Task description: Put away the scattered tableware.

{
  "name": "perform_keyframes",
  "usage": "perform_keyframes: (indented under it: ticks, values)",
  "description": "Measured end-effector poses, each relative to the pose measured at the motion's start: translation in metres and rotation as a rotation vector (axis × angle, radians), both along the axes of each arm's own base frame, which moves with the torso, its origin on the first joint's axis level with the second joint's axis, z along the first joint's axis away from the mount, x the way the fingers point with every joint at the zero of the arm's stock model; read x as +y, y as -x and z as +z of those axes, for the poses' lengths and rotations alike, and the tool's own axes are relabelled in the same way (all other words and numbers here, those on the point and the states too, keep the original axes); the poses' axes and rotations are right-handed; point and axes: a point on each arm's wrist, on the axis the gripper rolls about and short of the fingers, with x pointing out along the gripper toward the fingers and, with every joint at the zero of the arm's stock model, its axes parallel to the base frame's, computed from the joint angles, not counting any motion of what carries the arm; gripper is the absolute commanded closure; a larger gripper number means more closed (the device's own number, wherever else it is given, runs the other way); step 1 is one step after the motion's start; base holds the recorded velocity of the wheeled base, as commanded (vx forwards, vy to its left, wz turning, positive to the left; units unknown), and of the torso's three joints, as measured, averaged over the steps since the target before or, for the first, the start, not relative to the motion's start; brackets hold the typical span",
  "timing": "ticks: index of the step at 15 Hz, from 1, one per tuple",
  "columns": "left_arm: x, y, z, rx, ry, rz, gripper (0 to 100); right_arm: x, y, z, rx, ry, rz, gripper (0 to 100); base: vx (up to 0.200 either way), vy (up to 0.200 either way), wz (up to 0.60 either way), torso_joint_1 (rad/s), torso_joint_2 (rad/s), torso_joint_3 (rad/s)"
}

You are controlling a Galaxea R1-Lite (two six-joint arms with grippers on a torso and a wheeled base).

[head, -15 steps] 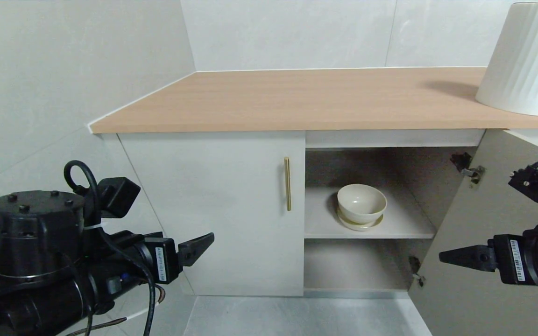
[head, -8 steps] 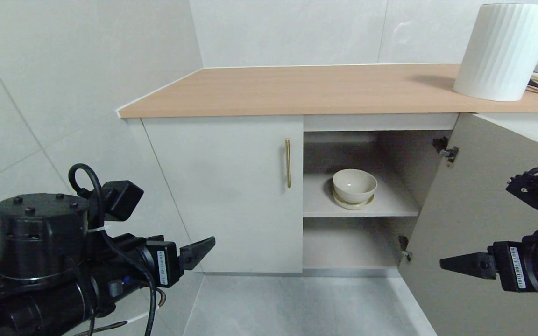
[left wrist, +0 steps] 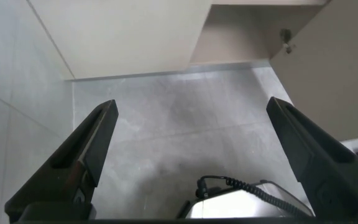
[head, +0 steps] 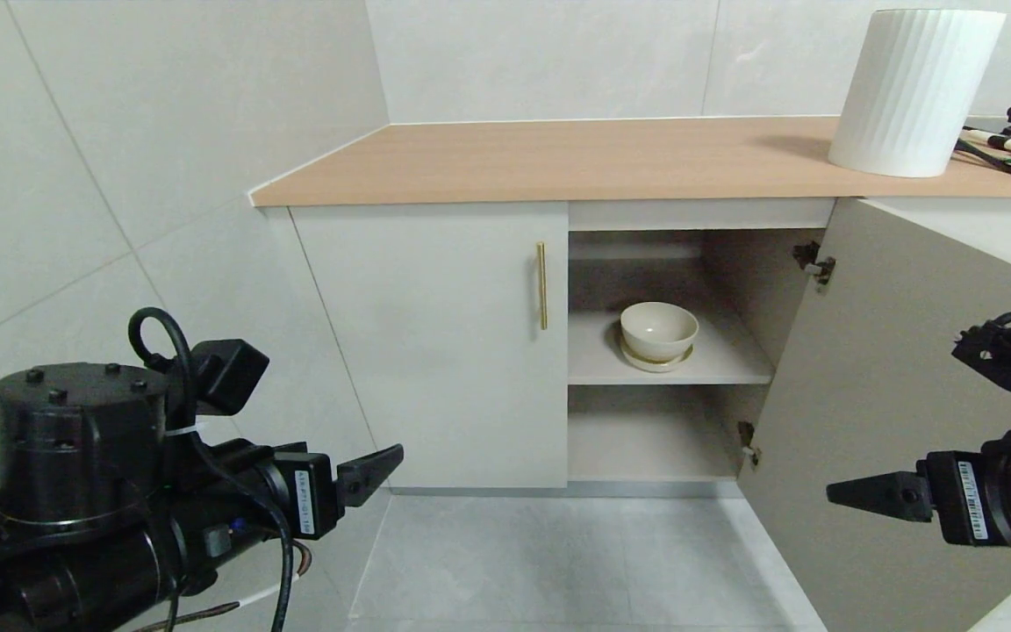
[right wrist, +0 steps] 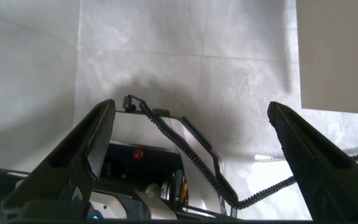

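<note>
A cream bowl [head: 658, 329] sits on a small plate [head: 656, 361] on the middle shelf [head: 727, 358] of the open right half of a cabinet. Both arms are held low and well back from the cabinet. My left gripper [head: 378, 465] is at the lower left, in front of the shut left door [head: 435, 342]. My right gripper [head: 856, 493] is at the lower right, in front of the open door [head: 874, 369]. In the wrist views the left gripper [left wrist: 191, 109] and the right gripper [right wrist: 191, 107] are open over the grey floor, holding nothing.
A wooden countertop [head: 576, 158] carries a tall white ribbed cylinder [head: 909, 88] and some utensils [head: 1010, 145] at the far right. The shut door has a gold handle [head: 541, 285]. The lower shelf [head: 646, 439] is bare. A tiled wall [head: 119, 175] stands at the left.
The whole head view has shifted: the cabinet looks smaller and farther off, with more floor and counter showing, so the camera has backed away. Both arms hold the same pose.
</note>
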Motion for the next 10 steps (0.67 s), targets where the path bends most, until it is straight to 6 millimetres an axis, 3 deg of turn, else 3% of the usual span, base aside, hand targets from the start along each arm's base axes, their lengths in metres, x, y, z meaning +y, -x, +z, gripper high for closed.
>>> perform_keyframes:
  ticks: [9, 10]
  values:
    - [-0.0001, 0.0000, 0.0000, 0.000, 0.000, 0.000, 0, 0.0010, 0.0019, 0.0007, -0.004, -0.002, 0.010, 0, 0.000, 0.000, 0.00, 0.000, 0.00, 0.000]
    - [0.0000, 0.0000, 0.0000, 0.000, -0.001, 0.001, 0, 0.0012, 0.0024, 0.0009, -0.005, -0.003, 0.013, 0, 0.000, -0.200, 0.00, -0.007, 0.01, 0.002]
